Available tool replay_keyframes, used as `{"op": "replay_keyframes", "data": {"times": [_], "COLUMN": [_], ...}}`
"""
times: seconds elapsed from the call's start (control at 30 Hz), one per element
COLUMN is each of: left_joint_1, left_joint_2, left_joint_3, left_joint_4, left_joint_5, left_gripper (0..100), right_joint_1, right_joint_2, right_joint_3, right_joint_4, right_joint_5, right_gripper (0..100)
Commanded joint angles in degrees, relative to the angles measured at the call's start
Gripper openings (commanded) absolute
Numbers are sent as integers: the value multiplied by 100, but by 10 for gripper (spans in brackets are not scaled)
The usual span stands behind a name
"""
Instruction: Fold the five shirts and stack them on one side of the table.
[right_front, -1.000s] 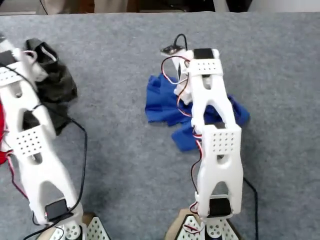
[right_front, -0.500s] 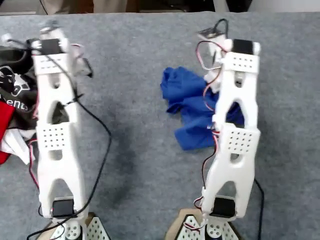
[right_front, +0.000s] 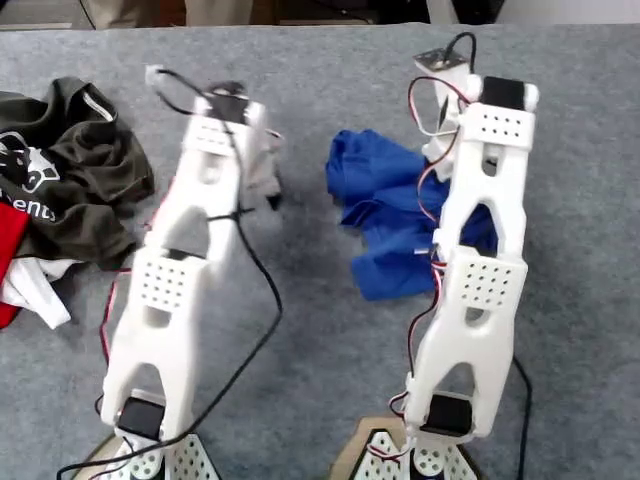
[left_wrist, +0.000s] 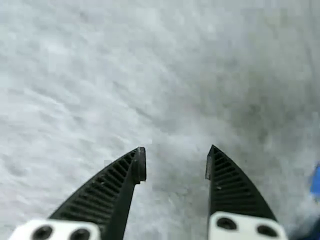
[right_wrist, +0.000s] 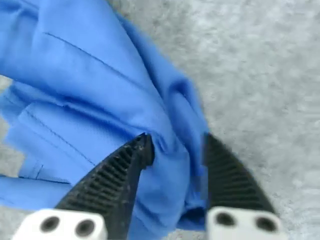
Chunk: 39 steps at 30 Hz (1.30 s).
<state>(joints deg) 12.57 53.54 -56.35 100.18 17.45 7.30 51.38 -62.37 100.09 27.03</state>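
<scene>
Blue shirt (right_front: 385, 215), crumpled; right gripper (right_wrist: 174, 145) fingers apart, astride a fold. Left gripper (left_wrist: 175, 161) fingers apart over grey table (left_wrist: 75, 75). Best pinch one edge, spread flat first.

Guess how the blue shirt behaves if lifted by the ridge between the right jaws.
Probably floppy: the blue shirt lies crumpled in soft folds, so it should drape and unfurl below the pinch. Likely light: the cloth looks thin, with fine creases. Pushed, it would likely bunch rather than slide on the fuzzy grey table.
</scene>
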Motion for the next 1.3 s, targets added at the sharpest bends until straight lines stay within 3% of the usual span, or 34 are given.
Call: {"op": "replay_keyframes", "data": {"times": [0.0, 0.17, 0.3, 0.47, 0.6, 0.67, 0.8, 1.1, 1.27], "left_joint_1": [422, 695, 1108, 1275, 1310, 1398, 1530, 1512, 1662], "left_joint_2": [-224, -75, -22, -31, -48, -75, -92, -92, -92], "left_joint_3": [70, 26, 62, 35, 79, 35, 26, -378, -818], "left_joint_4": [-79, -897, -1099, -879, -818, -457, -70, -44, -26], "left_joint_5": [431, 1310, 1530, 1521, 818, 659, 642, 651, 659], "left_gripper": [208, 210, 209, 165, 10, 20, 19, 18, 18], "right_joint_1": [75, 66, -101, -426, -426, -409, -286, 233, 488], "right_joint_2": [-48, -57, -22, 13, 233, 347, 426, 40, -330], "right_joint_3": [-532, -514, -92, 637, 813, 681, 286, -1305, -1402], "right_joint_4": [211, 220, 211, -79, -290, -281, -246, 211, 220], "right_joint_5": [44, 44, 53, 62, 53, 53, 18, 53, 193], "right_gripper": [249, 249, 248, 203, 69, 2, 5, 5, 5]}}
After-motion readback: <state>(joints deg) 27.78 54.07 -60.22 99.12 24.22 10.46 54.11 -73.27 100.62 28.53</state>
